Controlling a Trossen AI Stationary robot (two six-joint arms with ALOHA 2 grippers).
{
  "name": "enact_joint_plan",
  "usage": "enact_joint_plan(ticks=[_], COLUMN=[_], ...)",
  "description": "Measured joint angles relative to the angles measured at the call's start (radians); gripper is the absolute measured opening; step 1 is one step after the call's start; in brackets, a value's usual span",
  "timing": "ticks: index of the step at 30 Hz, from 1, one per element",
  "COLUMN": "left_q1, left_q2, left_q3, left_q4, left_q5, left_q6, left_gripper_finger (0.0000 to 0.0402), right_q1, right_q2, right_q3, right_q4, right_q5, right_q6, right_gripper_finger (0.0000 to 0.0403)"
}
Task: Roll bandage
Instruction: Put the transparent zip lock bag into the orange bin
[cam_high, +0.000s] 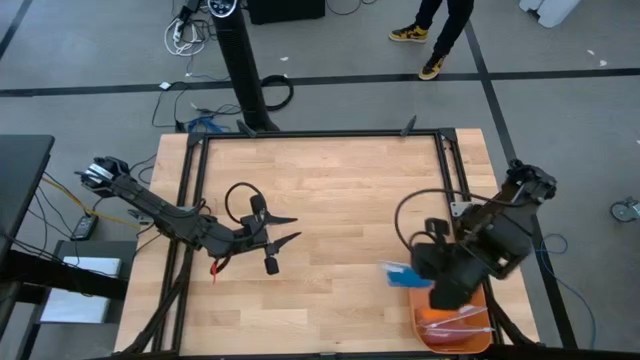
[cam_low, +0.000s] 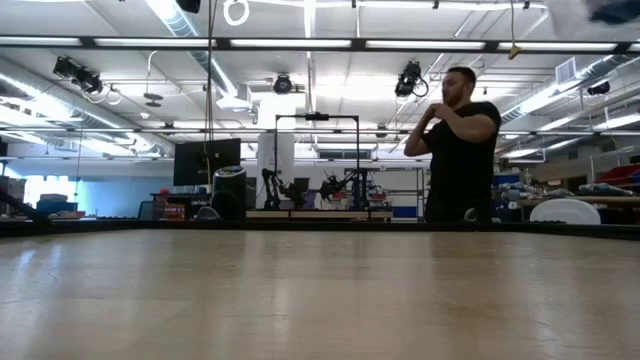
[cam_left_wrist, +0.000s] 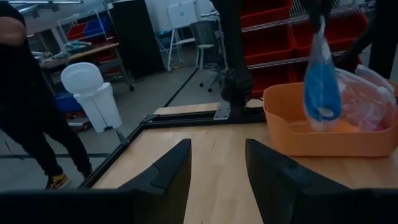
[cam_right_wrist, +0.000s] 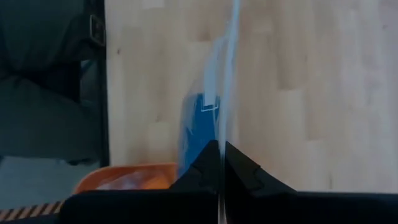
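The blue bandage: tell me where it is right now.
The bandage hangs inside a clear bag pinched by the right hand, above the orange tray at the table's right front corner.

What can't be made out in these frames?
- Bandage: sealed in a clear bag hanging from the shut right gripper; rolled or loose cannot be told.
- Tray contents: the right arm covers part of it from above; in the left wrist view only crinkled plastic shows.
- Low view: neither gripper nor the tray appears.
- Left gripper: open, empty.
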Motion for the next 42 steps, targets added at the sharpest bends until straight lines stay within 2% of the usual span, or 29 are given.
enact_joint_plan(ticks=[7, 10, 15, 20, 25, 31, 37, 42], left_q1=[-0.003, -0.007, -0.007, -0.007, -0.007, -0.007, -0.007, -0.007], left_q2=[0.001, 0.001, 0.001, 0.001, 0.001, 0.001, 0.001, 0.001], left_q3=[0.0, 0.0, 0.0, 0.0, 0.0, 0.0, 0.0, 0.0], left_q4=[-0.034, -0.073, -0.122, -0.123, -0.129, -0.132, -0.136, -0.153], left_q5=[-0.008, -0.018, -0.02, -0.021, -0.02, -0.02, -0.02, -0.02], left_q6=[-0.026, -0.054, -0.104, -0.103, -0.107, -0.116, -0.117, -0.118], left_gripper_finger=[0.0159, 0.0159, 0.0159, 0.0159, 0.0159, 0.0159, 0.0159, 0.0159], right_q1=[0.115, 0.13, 0.128, 0.139, 0.164, 0.188, 0.226, 0.247], right_q2=[0.006, 0.011, 0.012, 0.012, 0.012, 0.014, 0.016, 0.017], right_q3=[-0.037, -0.105, -0.235, -0.303, -0.32, -0.32, -0.364, -0.432], right_q4=[0.002, 0.003, 0.003, 0.002, 0.021, 0.099, 0.103, 0.228], right_q5=[-0.032, -0.112, -0.306, -0.381, -0.388, -0.322, -0.317, -0.265], right_q6=[0.202, 0.257, 0.321, 0.331, 0.329, 0.294, 0.279, 0.285], right_gripper_finger=[0.0, 0.0, 0.0, 0.0, 0.0, 0.0, 0.0, 0.0])
